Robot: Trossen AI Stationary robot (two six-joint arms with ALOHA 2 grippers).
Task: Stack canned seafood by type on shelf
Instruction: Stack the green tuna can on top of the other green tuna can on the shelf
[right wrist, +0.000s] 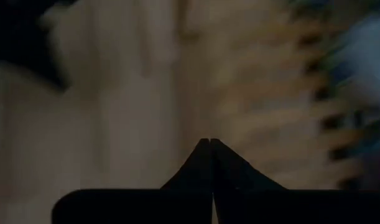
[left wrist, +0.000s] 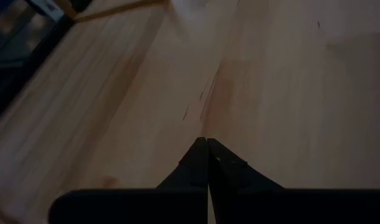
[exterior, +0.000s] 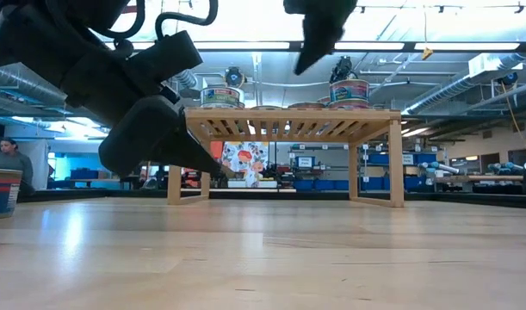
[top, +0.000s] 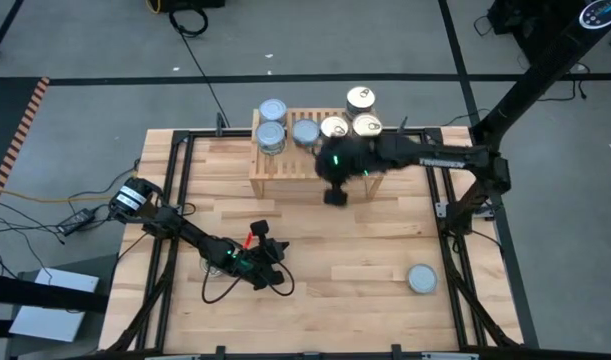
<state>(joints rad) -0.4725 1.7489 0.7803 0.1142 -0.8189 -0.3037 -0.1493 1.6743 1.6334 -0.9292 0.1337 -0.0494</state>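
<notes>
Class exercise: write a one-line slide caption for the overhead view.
Right gripper shut above the shelf of sorted tins; two tins left on the table.

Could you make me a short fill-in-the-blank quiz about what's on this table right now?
1. The right-hand tin not on the shelf has a ____ lid.
2. The gold-lidded tins stand on the shelf's ____ half in the high view.
3. The right end effector has its fingers ____.
4. The left end effector points at bare ____.

Missing words: silvery-blue; right; shut; tabletop
</notes>
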